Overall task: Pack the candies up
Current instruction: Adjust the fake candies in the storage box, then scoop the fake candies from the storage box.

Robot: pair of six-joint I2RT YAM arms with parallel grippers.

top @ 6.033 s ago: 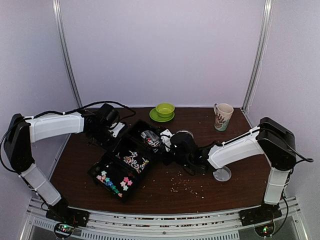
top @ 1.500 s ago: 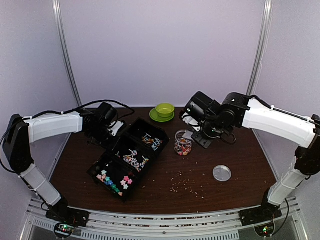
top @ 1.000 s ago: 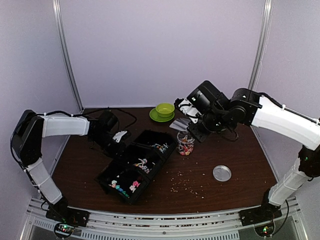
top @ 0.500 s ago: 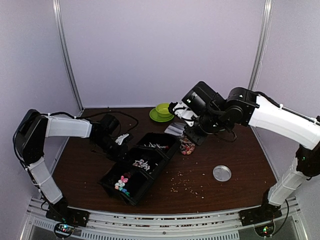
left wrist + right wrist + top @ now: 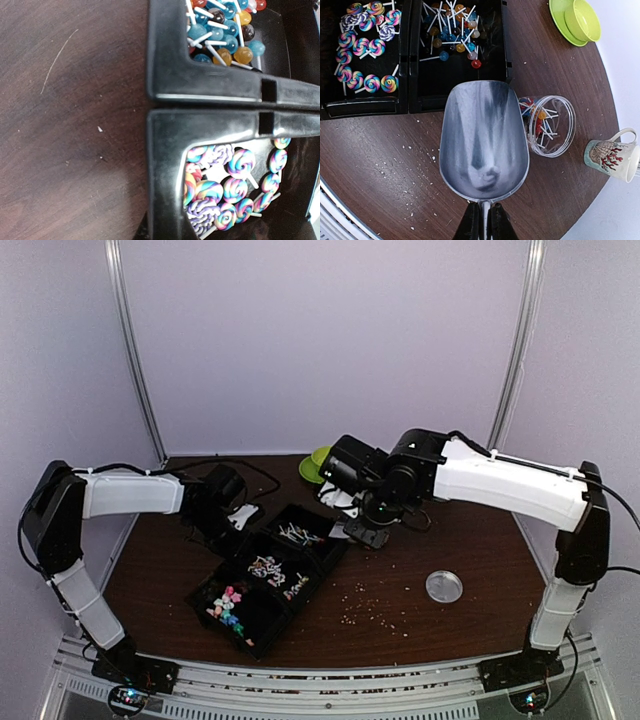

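The black three-part tray [image 5: 243,545] lies left of centre. Its near part holds pastel candies [image 5: 228,602], the middle part swirl lollipops [image 5: 275,572], and the far part ball lollipops [image 5: 297,535]. My left gripper [image 5: 232,523] is shut on the tray's left wall [image 5: 167,150], with its fingers barely showing in the left wrist view. My right gripper [image 5: 483,222] is shut on the handle of an empty metal scoop [image 5: 484,145]. It hovers over the table just right of the tray [image 5: 405,105]. A clear jar [image 5: 547,125] with some ball lollipops stands beside the scoop. The pastel candies are out of both wrist views.
The jar's clear lid [image 5: 443,587] lies at the right front. Pale crumbs [image 5: 370,610] are scattered to the right of the tray. A green bowl on a saucer [image 5: 582,20] stands at the back, and a patterned mug [image 5: 612,157] to the right. My right arm [image 5: 480,480] hides the jar in the top view.
My right arm has swung left and down with the scoop, from above the jar to beside the tray. The left gripper has shifted the tray a little to the left.
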